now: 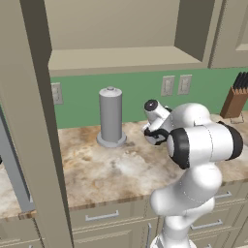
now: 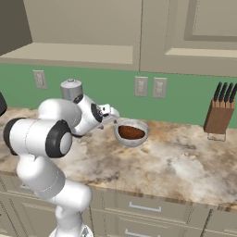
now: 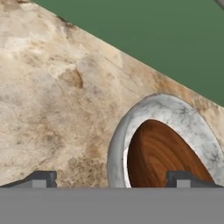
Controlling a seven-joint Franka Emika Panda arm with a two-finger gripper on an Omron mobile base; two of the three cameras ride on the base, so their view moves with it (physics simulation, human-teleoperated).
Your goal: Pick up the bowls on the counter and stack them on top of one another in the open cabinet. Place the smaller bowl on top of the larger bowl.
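So the brown bowl (image 2: pixel 131 132) is sitting inside the pale bowl (image 2: pixel 140 139), nested, both on the desk (image 2: pixel 185 162) near the green wall (image 2: pixel 185 99); from the hand view you can see the wood-brown inside ringed by the marbled grey rim. The gripper (image 3: pixel 111 180) has its fingers spread wide with nothing between them, hovering just beside the bowls on their left side in the right base view; one fingertip (image 3: pixel 183 178) sits over the brown inside, though whether it touches I honestly can't tell from this angle. The open cabinet (image 1: pixel 126 58) is up above the desk; a tall grey canister (image 1: pixel 111 116) stands on the desk under it, and a knife block (image 2: pixel 217 118) sits off to the right.
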